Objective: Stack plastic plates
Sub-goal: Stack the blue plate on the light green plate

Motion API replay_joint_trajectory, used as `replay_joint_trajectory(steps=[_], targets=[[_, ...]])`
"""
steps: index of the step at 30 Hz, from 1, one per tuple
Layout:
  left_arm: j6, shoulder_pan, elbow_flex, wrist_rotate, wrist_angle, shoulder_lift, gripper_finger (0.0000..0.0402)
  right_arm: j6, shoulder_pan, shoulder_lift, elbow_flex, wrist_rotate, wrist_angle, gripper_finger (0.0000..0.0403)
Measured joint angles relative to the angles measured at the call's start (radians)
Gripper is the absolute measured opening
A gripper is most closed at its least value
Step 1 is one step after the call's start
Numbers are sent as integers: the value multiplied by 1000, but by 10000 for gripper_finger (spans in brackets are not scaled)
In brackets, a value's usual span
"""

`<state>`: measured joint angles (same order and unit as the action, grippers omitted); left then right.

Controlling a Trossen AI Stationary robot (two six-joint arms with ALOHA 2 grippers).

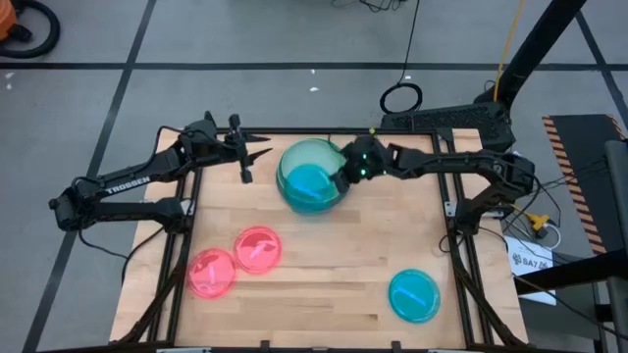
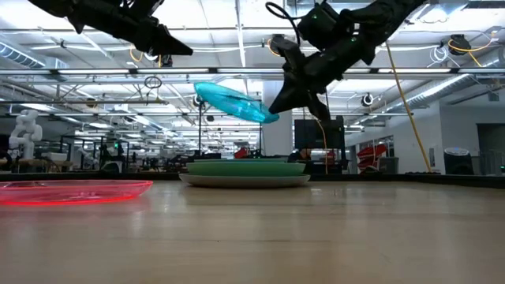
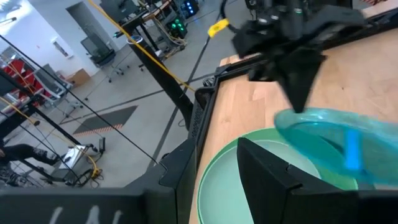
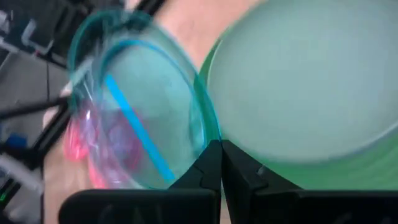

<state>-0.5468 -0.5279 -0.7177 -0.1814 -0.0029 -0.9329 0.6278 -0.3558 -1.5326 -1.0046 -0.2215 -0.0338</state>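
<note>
My right gripper (image 1: 345, 172) is shut on a small translucent teal plate (image 1: 312, 186), held tilted in the air (image 2: 233, 102) above the stack. The stack (image 2: 245, 172) stands near the table's far edge: a pale mint plate (image 4: 311, 81) on a green one (image 3: 214, 180), on a grey one at the bottom. The second teal plate (image 1: 414, 294) lies flat near the table's near right corner. Two pink plates (image 1: 258, 248) (image 1: 211, 273) lie flat at the near left. My left gripper (image 1: 245, 157) hovers open, left of the stack. No blue plate shows. My right gripper pinches the teal plate's rim (image 4: 208, 134) between its two fingers, on the side of the plate toward the table's right. The fingers come slanting down from the right. The plate is lifted clear of the stack and tilted, its far-from-fingers side higher in the low view.
Black frame rails run along the table's edges (image 1: 186, 206). Bare wood lies in the middle of the table between the stack and the plates near the front (image 1: 334, 255). Cables and a taped floor lie beyond the far edge.
</note>
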Motion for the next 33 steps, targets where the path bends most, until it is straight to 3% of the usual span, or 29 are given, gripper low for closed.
replay_joint_trajectory(steps=[9, 15, 24, 33], targets=[[-13, 0, 0, 12, 28, 26, 124, -126, -145, -26, -143, 87, -98, 0], [3, -1, 0, 13, 39, 66, 124, -213, -207, -164, -288, 118, -194, 0], [-5, -1, 0, 35, 29, 71, 124, -347, -234, -382, -590, 112, -461, 0], [-2, -2, 0, 53, 21, 71, 124, -359, -234, -435, -670, 83, -574, 0]])
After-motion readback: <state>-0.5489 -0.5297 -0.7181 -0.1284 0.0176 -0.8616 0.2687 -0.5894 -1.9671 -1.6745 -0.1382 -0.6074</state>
